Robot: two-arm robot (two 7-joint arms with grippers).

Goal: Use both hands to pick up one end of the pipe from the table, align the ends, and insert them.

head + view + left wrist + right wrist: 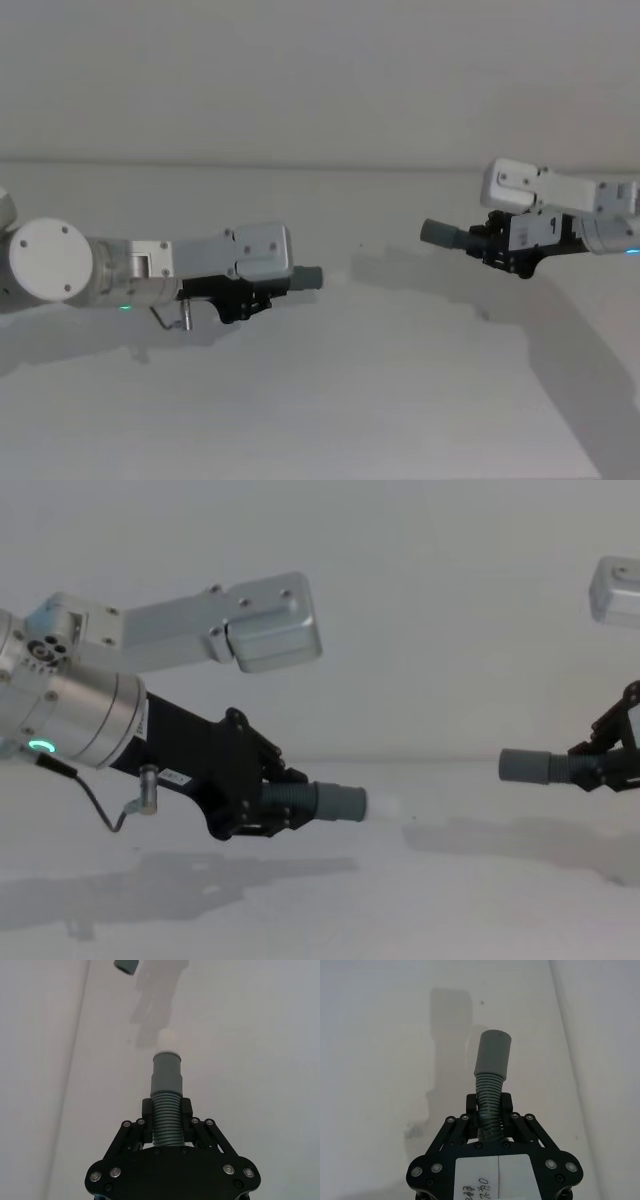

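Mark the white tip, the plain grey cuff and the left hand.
white tip (168, 1041), left wrist view, its middle.
plain grey cuff (492, 1055), right wrist view, middle of its side.
left hand (166, 1108), left wrist view, midway between its fingertips.

This looks like a robotics lab or test cell. A plain, matt white table (400, 420) runs back to a pale grey wall (300, 70) and meets it in a straight seam. The silver-grey left arm (130, 265) and right arm (560, 190) reach over the table. The left arm carries a green status light (40, 746), and the right gripper (489, 1104) bears a handwritten paper label (497, 1177).
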